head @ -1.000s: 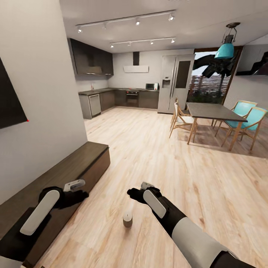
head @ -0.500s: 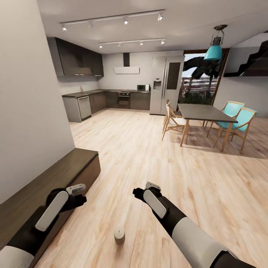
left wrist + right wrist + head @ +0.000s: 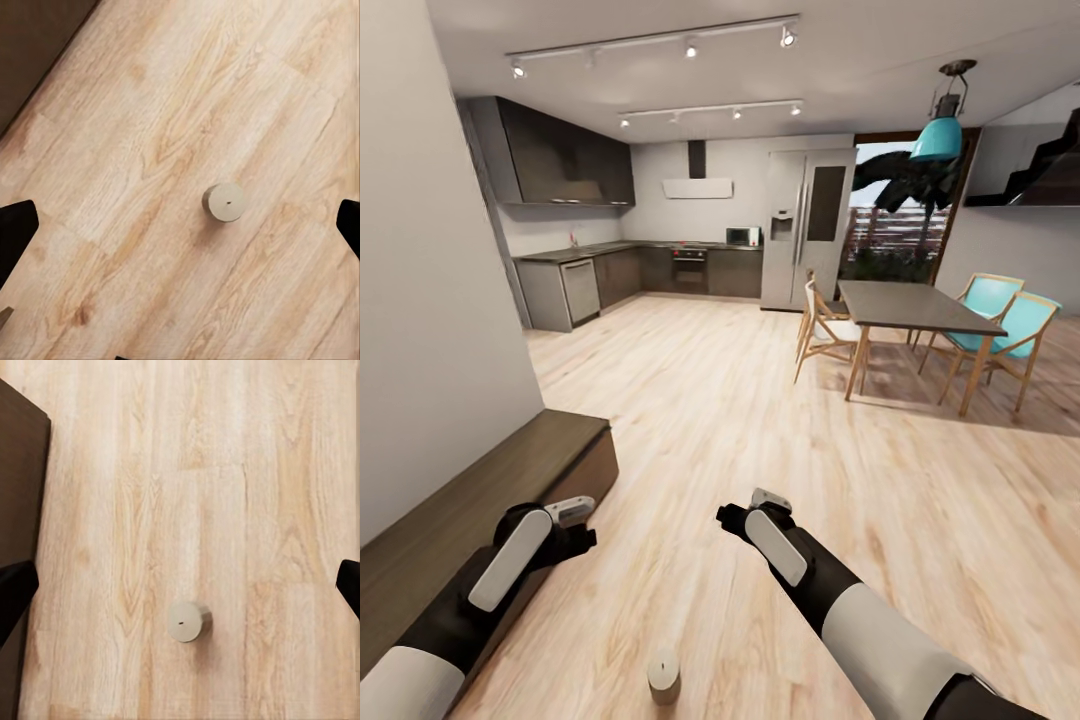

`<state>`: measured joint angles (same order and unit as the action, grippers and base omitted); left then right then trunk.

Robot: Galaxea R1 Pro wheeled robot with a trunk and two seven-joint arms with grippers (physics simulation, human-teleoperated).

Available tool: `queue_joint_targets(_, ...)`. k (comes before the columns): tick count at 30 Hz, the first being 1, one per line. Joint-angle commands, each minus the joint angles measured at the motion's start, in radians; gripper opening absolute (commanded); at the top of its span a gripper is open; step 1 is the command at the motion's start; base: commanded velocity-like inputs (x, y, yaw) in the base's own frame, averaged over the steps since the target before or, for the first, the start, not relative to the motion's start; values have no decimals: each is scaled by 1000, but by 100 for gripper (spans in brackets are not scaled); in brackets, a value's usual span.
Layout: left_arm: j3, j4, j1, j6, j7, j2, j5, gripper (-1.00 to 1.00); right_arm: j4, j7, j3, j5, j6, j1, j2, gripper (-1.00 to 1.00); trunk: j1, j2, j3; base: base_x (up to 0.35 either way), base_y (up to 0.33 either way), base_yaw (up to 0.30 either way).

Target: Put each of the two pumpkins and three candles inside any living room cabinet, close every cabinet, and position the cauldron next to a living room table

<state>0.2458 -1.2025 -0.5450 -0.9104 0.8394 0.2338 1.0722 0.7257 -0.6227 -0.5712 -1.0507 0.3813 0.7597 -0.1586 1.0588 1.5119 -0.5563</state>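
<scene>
One candle [image 3: 663, 676] stands upright on the wood floor [image 3: 780, 420], close in front of the robot and low between its two arms; its cream side and pale flat top with a wick dot also show from above in the left wrist view [image 3: 223, 202] and the right wrist view [image 3: 187, 621]; its long axis is vertical. Left claw [image 3: 572, 512] hangs over bare floor beside the cabinet [image 3: 470, 500], a low dark-brown console along the wall, with the candle to its right and nearer the robot; right claw [image 3: 762, 500] hangs over bare floor, with the candle to its left and nearer the robot. Both claws appear released, their dark fingertips [image 3: 16, 225] spread to the picture edges of each wrist view [image 3: 15, 585], nothing between them. Neither claw touches the candle; both lie apart from it at similar range, so either arm could serve, by judgement, with a pull back toward the robot and a descent over the top. Beyond: dining table [image 3: 915, 305] with chairs, kitchen units, refrigerator [image 3: 805, 225].
</scene>
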Motion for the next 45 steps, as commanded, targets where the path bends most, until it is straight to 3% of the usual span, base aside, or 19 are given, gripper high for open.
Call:
queue_joint_targets(1, 3, -2, -1, -1, 10, 1, 9, 100, 1, -6, -3, -5, 2, 1, 1, 100, 0, 1, -1, 255, -241, -62)
queue_joint_targets(7, 8, -4, -1, -3, -10, 1, 12, 100, 1, -4, -4, -5, 2, 1, 1, 100, 0, 1, 0, 212, -203, -206)
queue_joint_targets(13, 8, 17, -3, -7, -166, 7, 8, 100, 1, -3, -4, -5, 3, 1, 1, 100, 0, 1, 3, 207, -130, -264)
queue_joint_targets(16, 3, 26, -4, -8, -191, 12, 6, 100, 1, -7, -5, -5, 4, 1, 1, 100, 0, 1, 4, 150, -83, -190)
queue_joint_targets(22, -1, 28, -4, -10, -203, 16, 6, 100, 3, -15, -8, -3, 16, 1, 1, 100, 0, 1, 4, 26, -16, -35)
queue_joint_targets(29, -3, 19, -4, -11, -203, 18, 6, 100, 5, -88, -18, -3, 21, 1, -3, 100, 27, 50, -18, 2, -1, -3)
queue_joint_targets(39, -2, 28, -4, -11, -200, 13, 8, 100, 6, -95, -18, -6, 26, 1, -8, 100, 66, 120, -49, 0, 0, 0)
queue_joint_targets(45, 6, 20, -3, -15, -198, 10, 10, 100, 6, -94, -11, -16, 86, 1, -11, 100, 89, 162, -68, 0, 0, 0)
